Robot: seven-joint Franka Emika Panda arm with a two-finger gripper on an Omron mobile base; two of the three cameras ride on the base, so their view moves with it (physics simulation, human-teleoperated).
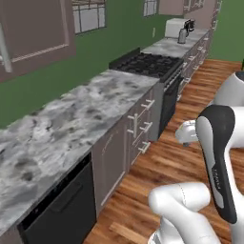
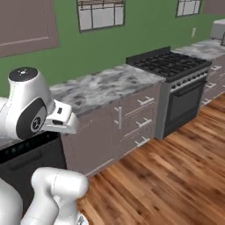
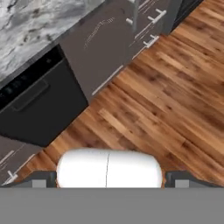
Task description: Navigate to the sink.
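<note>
In the left base view, a black dishwasher (image 1: 59,209) sits at seven o'clock under the grey marbled counter (image 1: 71,119), which runs up toward one o'clock. Drawers with silver handles (image 1: 140,126) stand at centre, then the black stovetop (image 1: 145,64) at about twelve o'clock, with a kettle (image 1: 183,35) and a white appliance (image 1: 175,27) farther along near one o'clock. The white arm (image 1: 214,157) rises at four o'clock over the wooden floor (image 1: 190,109).

In the right base view, the arm's joint (image 2: 28,105) sits at nine o'clock, the drawers at centre, and the oven (image 2: 184,103) at three o'clock below a green wall (image 2: 145,30).

In the hand view, the gripper (image 3: 109,181) has its dark tips at six o'clock, set wide apart over the floor; the dishwasher is at nine o'clock. The sink is nowhere on this stretch of counter.
</note>
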